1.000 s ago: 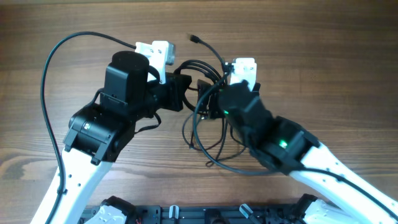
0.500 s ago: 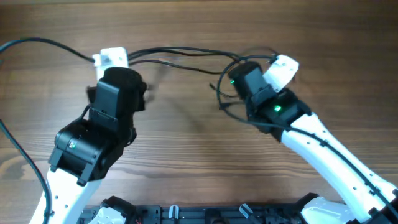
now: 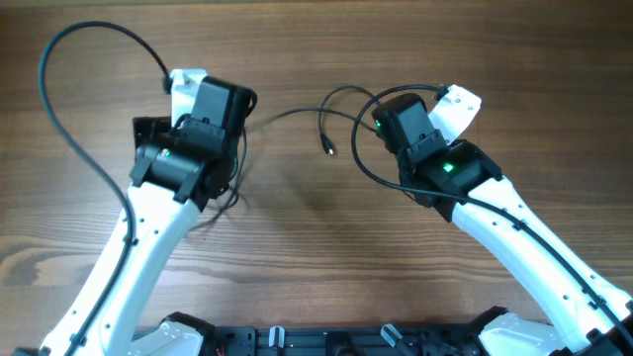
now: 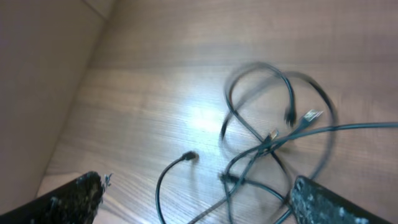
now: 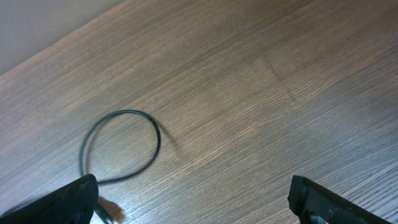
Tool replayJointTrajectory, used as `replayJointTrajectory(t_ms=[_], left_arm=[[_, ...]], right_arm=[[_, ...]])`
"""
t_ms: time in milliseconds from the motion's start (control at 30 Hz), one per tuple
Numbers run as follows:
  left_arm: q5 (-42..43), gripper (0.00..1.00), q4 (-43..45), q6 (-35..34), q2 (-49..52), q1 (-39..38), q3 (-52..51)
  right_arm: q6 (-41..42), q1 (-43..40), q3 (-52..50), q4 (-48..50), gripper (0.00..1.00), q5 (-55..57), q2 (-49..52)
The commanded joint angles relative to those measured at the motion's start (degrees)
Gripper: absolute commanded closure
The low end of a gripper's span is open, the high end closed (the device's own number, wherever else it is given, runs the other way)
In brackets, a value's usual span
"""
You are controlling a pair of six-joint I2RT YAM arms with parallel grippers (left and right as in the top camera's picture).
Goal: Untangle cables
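Observation:
Thin black cables [image 4: 273,140] lie in a loose tangle on the wooden table, motion-blurred, with silver-tipped plugs showing. My left gripper [image 4: 199,202] is open above the tangle's near edge, and strands run between its fingers [image 4: 320,202] without being pinched. One strand ends in a small plug [image 4: 189,155]. From overhead, a single cable [image 3: 287,115] runs from under the left arm to a plug end [image 3: 327,150]. A loop [image 3: 358,163] lies beside the right arm. My right gripper [image 5: 202,202] is open over bare wood, with a cable loop [image 5: 121,146] lying ahead and left of it.
A thicker black camera cable [image 3: 54,109] arcs over the table left of the left arm. A pale wall or table edge [image 4: 37,81] fills the left side of the left wrist view. A dark rail [image 3: 326,341] runs along the front edge.
The left gripper has opened and let the cables go. The strands that were stretched tight between the two arms now lie slack on the table. The left arm has shifted and turned.

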Motion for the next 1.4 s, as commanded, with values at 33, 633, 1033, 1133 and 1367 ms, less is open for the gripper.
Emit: replayJointTrajectory(t_ms=[33,633,1033,1133,1367], left_arm=[[8.83,0.00,-1.86,0.11,1.57,0.26,-0.04],[29.42,0.00,-1.31,-7.65,1.46,0.26,-0.04],[38.29,0.00,25.31,-6.32,9.55,0.20,-9.03],[39.74,0.00,27.78,-8.94,15.26,0.15,-9.03],[39.69,0.00,31.71,-4.42,24.94,0.17,-9.03]], right_arm=[[-0.96,-0.20,0.26,0.04,0.00,-1.14,0.37],[-17.09,-0.20,0.26,3.80,0.00,-16.57,0.37],[-12.63,-0.22,0.26,2.99,0.00,-17.81,0.37],[-8.17,-0.39,0.26,2.03,0.00,-17.86,0.37],[-2.67,-2.32,0.26,0.85,0.00,-20.11,0.37]])
